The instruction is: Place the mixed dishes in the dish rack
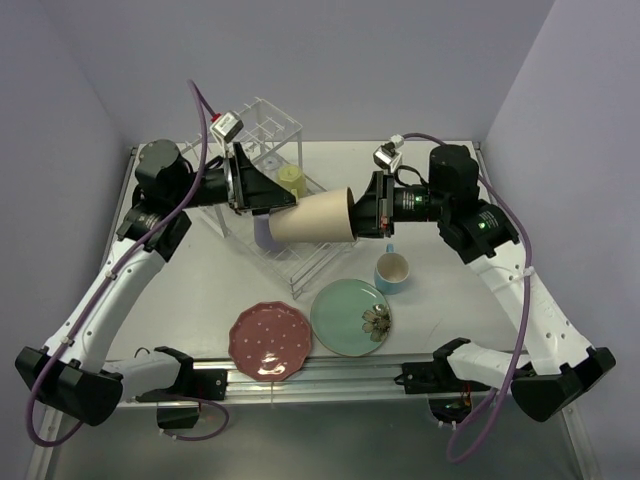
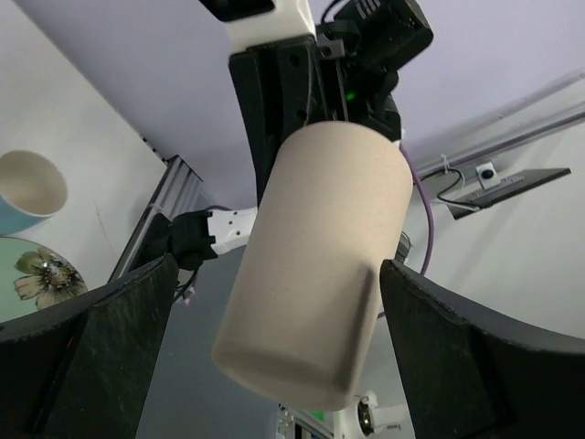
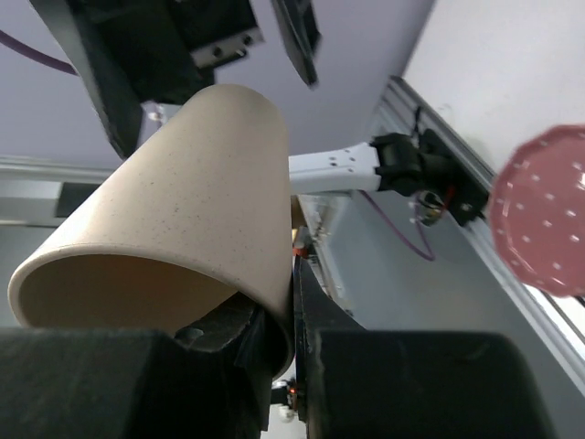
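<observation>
1. The beige cup (image 1: 312, 217) hangs on its side in the middle of the top view. It is held off the table between the two arms and overlaps the lower right part of the rack (image 1: 272, 122).
2. The right jaws pinch the cup's rim, one finger inside the mouth and one outside.
3. The left jaws stand wide on either side of the cup's base, with a gap showing on one side only.
4. This looks like a handover from right to left before racking.
5. Next, the left jaws should close squarely on the base before the right jaws let go. The cup must then be lowered clear of the yellow cup (image 1: 290, 178) and lavender cup (image 1: 265, 236).
6. The blue cup (image 1: 392, 271), green plate (image 1: 343, 312) and pink plate (image 1: 270, 341) wait at lower centre.
</observation>
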You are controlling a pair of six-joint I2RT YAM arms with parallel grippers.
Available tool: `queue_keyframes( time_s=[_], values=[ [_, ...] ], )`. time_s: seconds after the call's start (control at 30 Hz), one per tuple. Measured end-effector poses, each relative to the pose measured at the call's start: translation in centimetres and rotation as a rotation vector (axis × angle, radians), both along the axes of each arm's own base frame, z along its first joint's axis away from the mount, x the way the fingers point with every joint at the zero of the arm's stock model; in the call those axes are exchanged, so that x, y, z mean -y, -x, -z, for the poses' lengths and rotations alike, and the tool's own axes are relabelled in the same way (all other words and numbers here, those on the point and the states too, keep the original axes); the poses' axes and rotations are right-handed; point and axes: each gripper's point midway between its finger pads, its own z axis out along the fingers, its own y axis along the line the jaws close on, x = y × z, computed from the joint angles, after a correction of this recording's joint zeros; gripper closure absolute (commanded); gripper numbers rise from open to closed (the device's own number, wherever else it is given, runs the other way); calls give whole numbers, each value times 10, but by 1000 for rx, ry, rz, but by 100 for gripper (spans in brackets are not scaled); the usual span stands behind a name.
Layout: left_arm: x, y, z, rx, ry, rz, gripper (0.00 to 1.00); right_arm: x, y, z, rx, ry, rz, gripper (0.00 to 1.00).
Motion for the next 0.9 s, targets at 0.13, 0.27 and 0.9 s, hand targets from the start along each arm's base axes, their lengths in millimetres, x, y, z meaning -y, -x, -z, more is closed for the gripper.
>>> queue_keyframes(
  time_s=[0.13,0.27,0.9],
  values=[
    [5,10,-5,9,13,40,1,-4,-3,-11,-4,-62,-9,100],
    [4,14,-10,27,25,52,1,-5,-9,-16,-12,-98,0,100],
    [-1,28,-36,69,92,61,6,-10,-22,-32,-26,-211,16,100]
  ],
)
